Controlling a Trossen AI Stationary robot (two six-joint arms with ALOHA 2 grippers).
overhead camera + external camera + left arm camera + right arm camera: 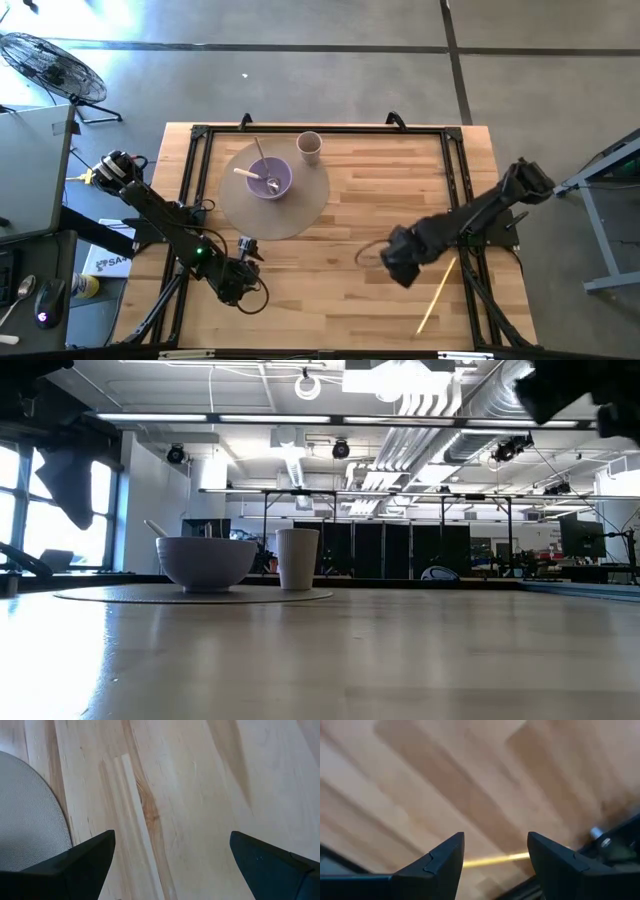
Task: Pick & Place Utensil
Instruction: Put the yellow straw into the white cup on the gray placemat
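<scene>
A long yellow stick (437,293) lies flat on the wooden table near its right edge; in the right wrist view the stick (495,860) shows as a yellow line behind my fingers. My right gripper (398,268) (495,837) hovers open just left of the stick and touches nothing. A purple bowl (270,178) (205,560) with two utensils in it stands on a round grey mat (300,205). A pale cup (309,146) (297,558) stands on the mat's far edge. My left gripper (243,262) (172,837) waits open near the mat's near edge (30,820).
A black frame (455,180) runs around the table top, and its right rail passes close to the stick's far end. Bare wood (330,290) lies between the two grippers. A fan (50,65) stands on the floor beyond the far left corner.
</scene>
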